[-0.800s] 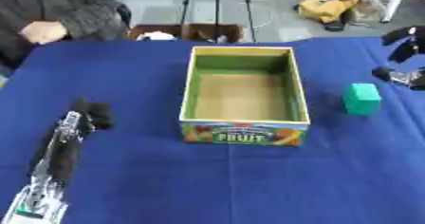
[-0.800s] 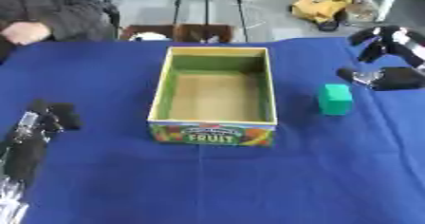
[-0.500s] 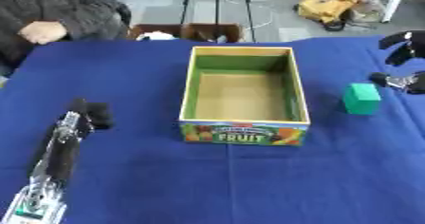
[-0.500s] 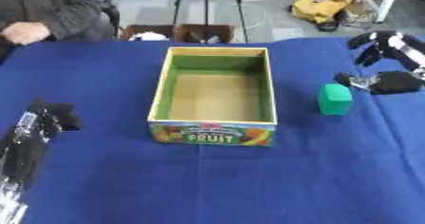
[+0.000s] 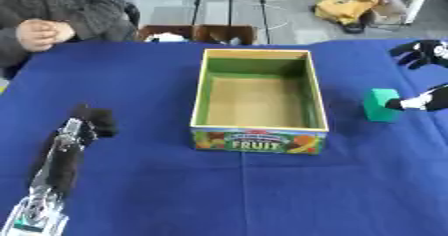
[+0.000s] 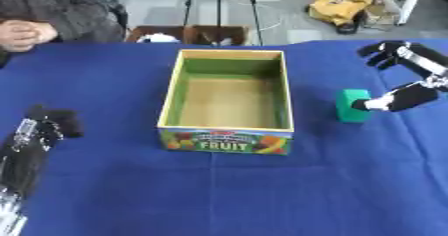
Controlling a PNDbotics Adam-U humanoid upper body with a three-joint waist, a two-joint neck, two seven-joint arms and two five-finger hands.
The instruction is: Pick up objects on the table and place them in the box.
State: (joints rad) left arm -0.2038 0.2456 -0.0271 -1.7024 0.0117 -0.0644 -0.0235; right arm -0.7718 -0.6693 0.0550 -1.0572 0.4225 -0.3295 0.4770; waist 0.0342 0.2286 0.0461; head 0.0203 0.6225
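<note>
At the box's right: your right hand (image 6: 411,92) is closing in on the green block (image 6: 352,105).
Thumb tip now meeting the block, fingers (image 6: 385,55) spread apart above; block standing on the counter (image 6: 262,190), box (image 6: 226,97) empty; grasp not yet made.

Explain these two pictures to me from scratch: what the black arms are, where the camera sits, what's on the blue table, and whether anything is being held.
Both pictures come from one stereo camera in a humanoid robot's head, looking down at its work; they show the same moment from its left and right eye. A person steers the robot. On the blue table stands an open cardboard box labelled FRUIT, with nothing visible inside. To its right stands a small green block. The robot's right hand reaches in from the right, open, one fingertip at the block's side; it holds nothing yet. Its left hand is held above the table at the lower left, fingers curled, holding nothing.
</note>
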